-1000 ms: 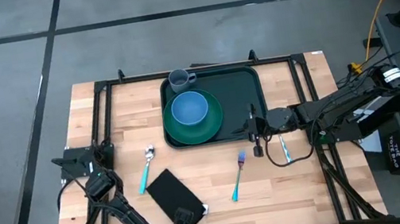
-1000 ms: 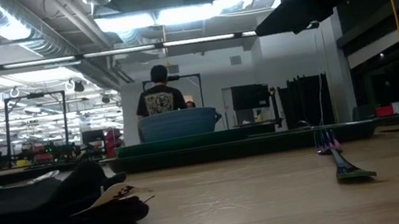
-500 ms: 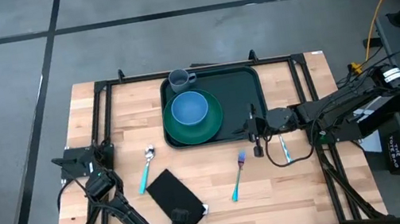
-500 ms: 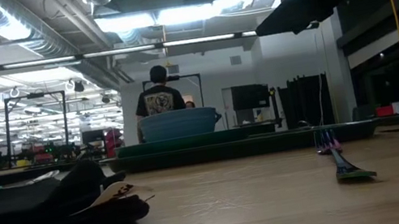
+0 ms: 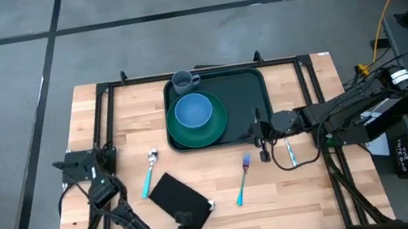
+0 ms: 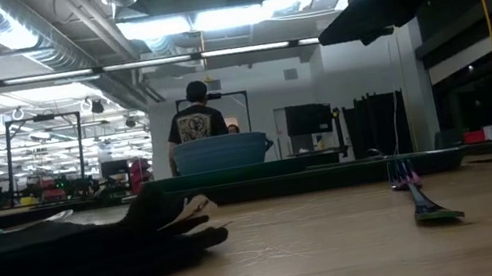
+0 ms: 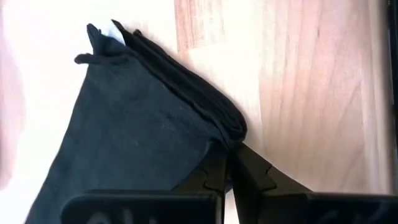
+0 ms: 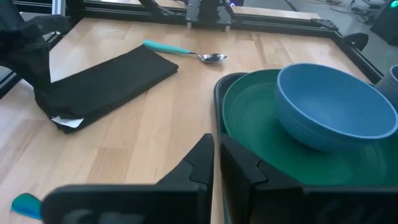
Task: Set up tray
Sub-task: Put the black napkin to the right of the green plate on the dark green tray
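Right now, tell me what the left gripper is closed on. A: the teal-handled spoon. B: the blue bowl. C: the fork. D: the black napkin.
D: the left gripper is shut on the corner of the black napkin, at the near edge of the table.

The plate point(image 5: 197, 124) hides part of the tray point(image 5: 246, 95) (the napkin's point(image 7: 124, 143) end runs off-frame).

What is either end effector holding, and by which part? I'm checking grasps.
The left end effector is shut on the black napkin at its corner; the right end effector holds nothing.
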Action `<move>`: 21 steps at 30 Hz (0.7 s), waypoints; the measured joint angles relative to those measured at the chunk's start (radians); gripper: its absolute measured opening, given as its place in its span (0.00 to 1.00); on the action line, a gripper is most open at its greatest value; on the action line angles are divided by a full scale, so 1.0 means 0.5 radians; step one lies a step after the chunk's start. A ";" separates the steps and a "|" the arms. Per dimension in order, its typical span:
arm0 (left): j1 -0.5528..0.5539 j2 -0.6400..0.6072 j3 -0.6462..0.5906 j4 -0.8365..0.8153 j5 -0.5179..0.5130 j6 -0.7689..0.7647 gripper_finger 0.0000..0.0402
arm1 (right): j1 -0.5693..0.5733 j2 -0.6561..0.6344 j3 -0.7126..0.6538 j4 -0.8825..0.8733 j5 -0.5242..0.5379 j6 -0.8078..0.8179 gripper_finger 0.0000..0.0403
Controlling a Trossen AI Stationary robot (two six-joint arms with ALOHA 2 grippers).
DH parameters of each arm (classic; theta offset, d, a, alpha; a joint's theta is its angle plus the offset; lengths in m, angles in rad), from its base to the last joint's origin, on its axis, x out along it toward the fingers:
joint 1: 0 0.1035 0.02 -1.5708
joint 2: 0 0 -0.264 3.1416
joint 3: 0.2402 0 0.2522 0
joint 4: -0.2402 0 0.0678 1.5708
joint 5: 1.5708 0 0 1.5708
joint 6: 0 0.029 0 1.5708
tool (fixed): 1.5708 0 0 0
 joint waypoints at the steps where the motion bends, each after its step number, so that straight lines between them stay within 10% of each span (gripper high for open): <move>1: -0.010 -0.011 -0.001 -0.008 -0.017 0.000 0.01 | 0.000 0.000 0.000 0.000 0.001 -0.001 0.07; 21: -0.052 -0.358 -0.004 -0.308 -0.410 -0.116 0.01 | 0.000 0.000 0.000 -0.001 -0.047 -0.012 0.05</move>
